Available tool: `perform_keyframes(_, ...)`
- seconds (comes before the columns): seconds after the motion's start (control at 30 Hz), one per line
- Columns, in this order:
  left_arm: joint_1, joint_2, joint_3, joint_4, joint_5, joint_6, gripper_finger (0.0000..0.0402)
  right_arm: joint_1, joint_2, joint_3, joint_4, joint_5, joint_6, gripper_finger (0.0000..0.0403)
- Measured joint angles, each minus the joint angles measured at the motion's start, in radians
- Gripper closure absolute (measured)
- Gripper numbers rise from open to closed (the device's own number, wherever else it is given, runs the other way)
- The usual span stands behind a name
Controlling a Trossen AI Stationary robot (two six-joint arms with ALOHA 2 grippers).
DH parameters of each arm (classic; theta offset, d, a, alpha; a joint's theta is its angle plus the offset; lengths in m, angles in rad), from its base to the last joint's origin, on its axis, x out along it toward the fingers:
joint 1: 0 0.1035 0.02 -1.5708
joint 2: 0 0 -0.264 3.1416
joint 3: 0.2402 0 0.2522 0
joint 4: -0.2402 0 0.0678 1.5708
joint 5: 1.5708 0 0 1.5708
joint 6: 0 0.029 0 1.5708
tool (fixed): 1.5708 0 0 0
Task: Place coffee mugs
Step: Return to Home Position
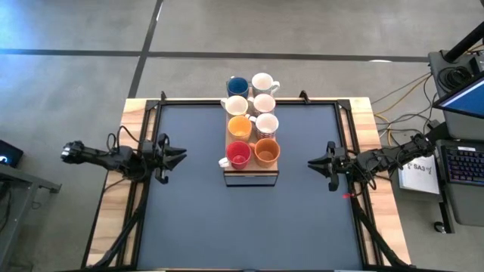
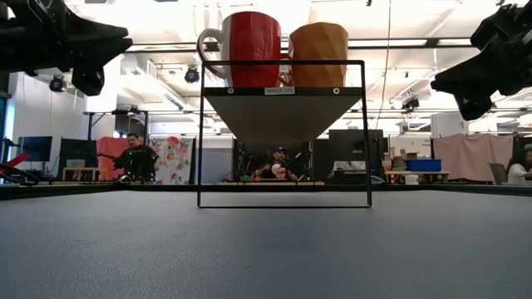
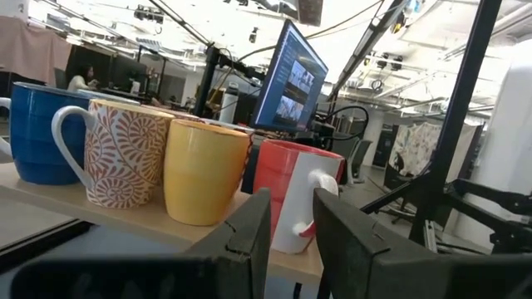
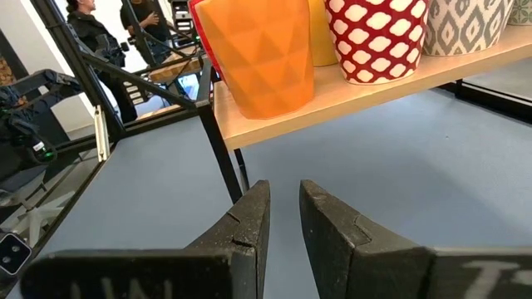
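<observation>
Eight coffee mugs (image 1: 264, 103) stood in two rows of four on the long light-wood board (image 1: 252, 168). The board was raised on a black frame (image 2: 199, 133) toward 12 o'clock from the middle of the dark table (image 1: 249, 227). Seen from above, the row on the 9 o'clock side ran from the blue mug (image 1: 237, 85) at the 12 o'clock end, past a cream mug (image 1: 237, 105) and the yellow-orange mug (image 1: 240, 125), to the red mug (image 1: 238, 154) at the 6 o'clock end. The brown-orange mug (image 1: 266, 151) stood just beside the red one at its 3 o'clock. The left gripper (image 1: 181, 156) hovered well apart from the board at its 9 o'clock, and the right gripper (image 1: 311, 162) hovered likewise at its 3 o'clock, both pointing toward it. Each claw was narrow, its fingers drawn nearly together with only a slim gap, and held nothing.
</observation>
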Motion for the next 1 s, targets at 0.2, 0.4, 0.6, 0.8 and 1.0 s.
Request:
perform_keyframes(0.2, 0.0, 0.012, 0.0, 0.0, 0.0, 0.0, 0.0326, 0.0, 0.001, 0.0, 0.0, 0.0, 0.0, 0.0346)
perform_keyframes(0.4, 0.0, 0.023, 0.0, 0.001, 0.0, 0.0, 0.0326, 0.0, 0.001, 0.0, 0.0, 0.0, 0.0, 0.0346)
perform_keyframes(0.6, 0.0, 0.037, 0.0, 0.001, 0.0, 0.0, 0.0326, 0.0, 0.001, 0.0, 0.0, 0.0, 0.0, 0.0346)
perform_keyframes(0.8, 0.0, 0.051, 0.0, 0.001, 0.0, 0.0, 0.0326, 0.0, 0.001, 0.0, 0.0, 0.0, 0.0, 0.0346)
perform_keyframes(1.0, 0.0, 0.063, 0.0, 0.001, 0.0, 0.0, 0.0326, 0.0, 0.001, 0.0, 0.0, 0.0, 0.0, 0.0346)
